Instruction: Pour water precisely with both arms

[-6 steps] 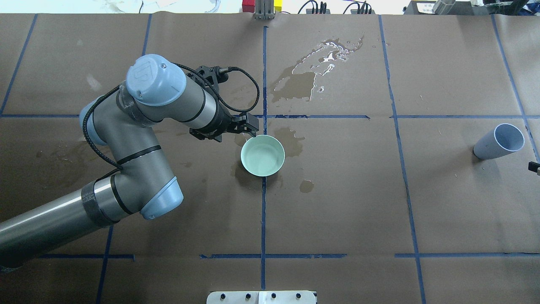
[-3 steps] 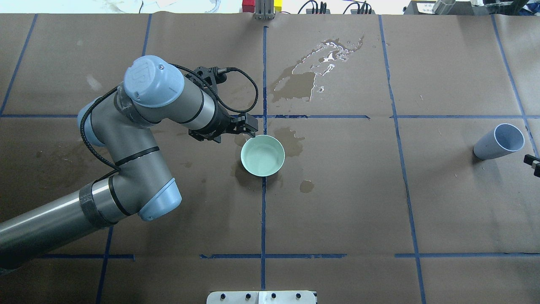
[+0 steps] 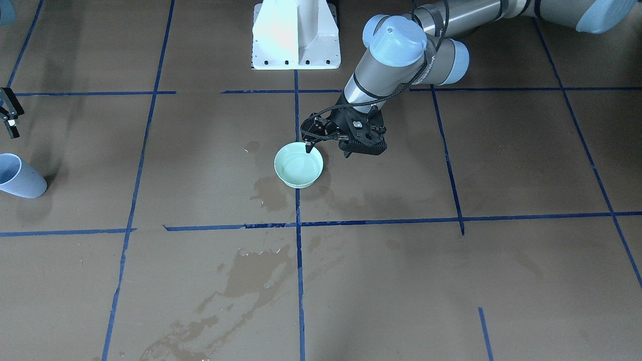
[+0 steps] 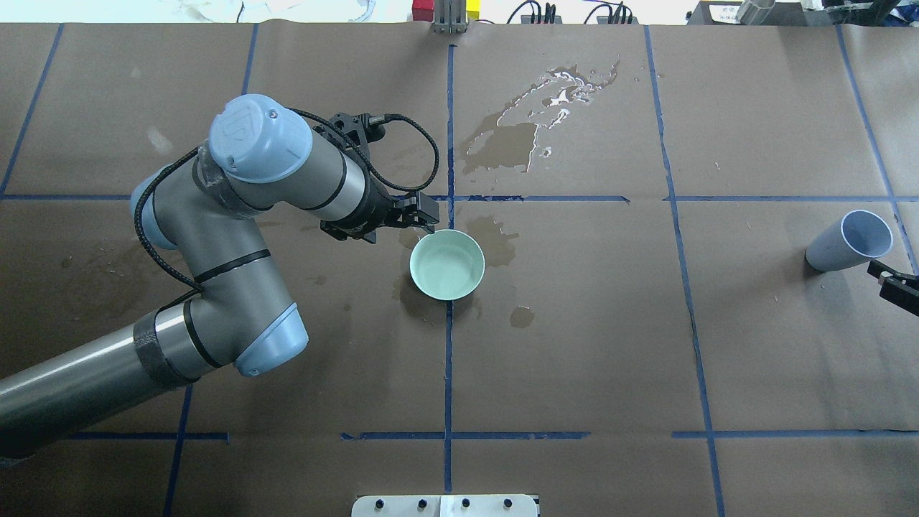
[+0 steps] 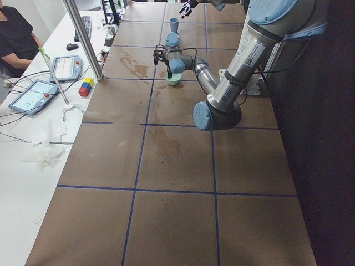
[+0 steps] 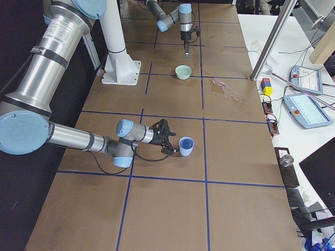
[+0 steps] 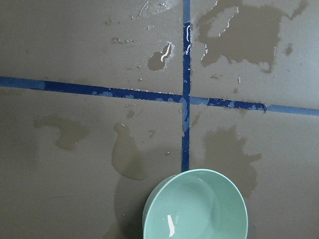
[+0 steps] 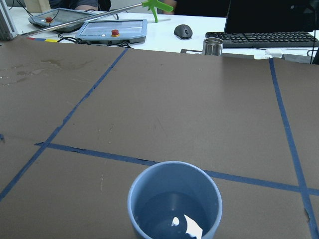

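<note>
The left tool (image 3: 309, 146) hangs at the rim of the mint-green round bowl (image 4: 446, 264), mid brown paper-covered surface (image 4: 574, 345); I cannot tell how far its jaws are parted. The right tool (image 4: 892, 282), jaws spread and empty, sits just beside the pale blue plastic cup (image 4: 851, 240) (standing upright). Water (image 7: 199, 211) glints in both vessels.

Open board (image 4: 646, 323) between bowl (image 4: 446, 264) and cup (image 4: 849, 240), left arm (image 4: 237, 215) crowding bowl's side
</note>
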`<state>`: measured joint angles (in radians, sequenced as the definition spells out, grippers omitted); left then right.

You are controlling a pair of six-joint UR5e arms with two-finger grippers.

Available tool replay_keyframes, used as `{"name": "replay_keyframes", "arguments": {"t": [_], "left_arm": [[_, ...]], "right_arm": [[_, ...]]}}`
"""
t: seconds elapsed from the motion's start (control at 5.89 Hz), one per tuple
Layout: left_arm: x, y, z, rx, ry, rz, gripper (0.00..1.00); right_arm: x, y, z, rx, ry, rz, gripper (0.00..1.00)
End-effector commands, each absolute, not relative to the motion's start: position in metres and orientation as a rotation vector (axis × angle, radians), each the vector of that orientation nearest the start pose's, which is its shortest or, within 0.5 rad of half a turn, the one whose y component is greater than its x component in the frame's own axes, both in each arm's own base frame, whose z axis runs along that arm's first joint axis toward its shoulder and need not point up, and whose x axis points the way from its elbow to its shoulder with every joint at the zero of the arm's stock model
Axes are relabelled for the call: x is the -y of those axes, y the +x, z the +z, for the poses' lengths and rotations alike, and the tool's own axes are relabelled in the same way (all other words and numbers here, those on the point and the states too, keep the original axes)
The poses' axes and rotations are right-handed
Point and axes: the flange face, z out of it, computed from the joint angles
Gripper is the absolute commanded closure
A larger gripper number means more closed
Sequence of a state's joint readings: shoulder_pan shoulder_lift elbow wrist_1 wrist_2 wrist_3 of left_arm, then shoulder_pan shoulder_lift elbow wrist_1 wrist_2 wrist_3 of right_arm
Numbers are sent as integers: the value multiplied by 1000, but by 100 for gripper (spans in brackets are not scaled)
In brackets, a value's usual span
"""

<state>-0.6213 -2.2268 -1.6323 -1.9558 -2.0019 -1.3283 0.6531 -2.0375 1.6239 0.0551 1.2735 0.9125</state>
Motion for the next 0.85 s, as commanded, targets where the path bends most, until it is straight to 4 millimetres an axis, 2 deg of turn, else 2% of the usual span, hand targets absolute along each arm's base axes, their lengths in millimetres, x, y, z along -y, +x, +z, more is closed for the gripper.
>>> {"name": "replay_keyframes", "arguments": {"t": [0.0,0.34,0.68], "left_arm": [[469,498,194,-1146,103,-100,0],[468,497,192,-1149,105,-99,0],[469,495,193,-1150,107,-101,0]], "right_arm": [[301,-150,651,745,981,217,0],[284,-184,660,676,1081,255,0],[282,-194,666,658,1117,279,0]]}}
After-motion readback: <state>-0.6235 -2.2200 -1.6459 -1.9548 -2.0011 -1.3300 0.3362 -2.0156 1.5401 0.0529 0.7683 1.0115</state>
